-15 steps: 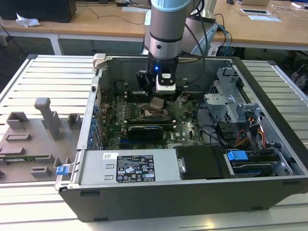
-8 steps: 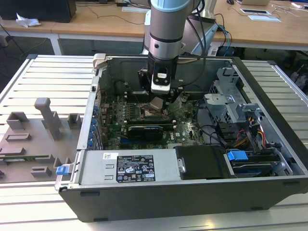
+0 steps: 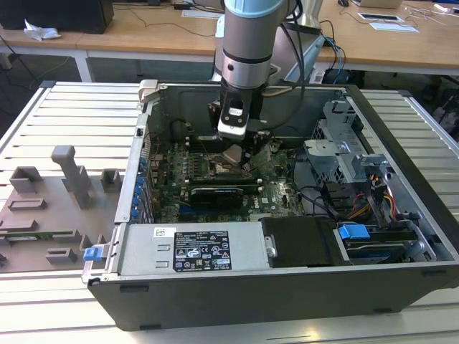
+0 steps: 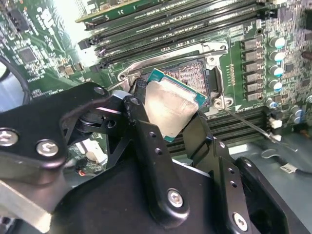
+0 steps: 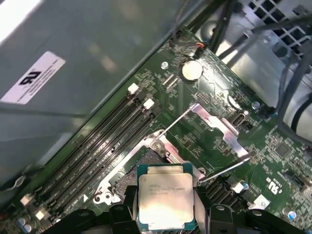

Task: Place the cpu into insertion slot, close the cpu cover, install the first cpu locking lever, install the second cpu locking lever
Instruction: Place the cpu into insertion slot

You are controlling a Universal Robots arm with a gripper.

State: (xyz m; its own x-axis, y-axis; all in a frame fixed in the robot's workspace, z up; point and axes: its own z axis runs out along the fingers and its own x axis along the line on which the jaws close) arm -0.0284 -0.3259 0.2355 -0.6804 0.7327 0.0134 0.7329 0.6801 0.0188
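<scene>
My gripper (image 4: 170, 108) is shut on the cpu (image 4: 168, 105), a flat square chip with a dull silver top and green edges, held between two black fingers (image 4: 146, 131). The chip hangs tilted just above the insertion slot (image 4: 195, 73), a dark-centred socket with a silvery rim on the green board. In the first wrist view the cpu (image 5: 165, 197) sits in the gripper (image 5: 165, 201) over the slot (image 5: 139, 168). The cpu cover (image 5: 220, 129) stands swung open beside the socket. Two thin locking levers (image 5: 178, 121) stick up, released. In the exterior view the gripper (image 3: 235, 154) reaches into the case over the slot (image 3: 219, 170).
Long black memory slots (image 4: 185, 27) flank the socket on both sides. The open computer case (image 3: 287, 287) walls in the board, with a power supply (image 3: 193, 251), a drive cage (image 3: 344, 154) and loose cables (image 3: 323, 197) nearby. Grey fixtures (image 3: 50, 208) lie outside at the exterior view's left.
</scene>
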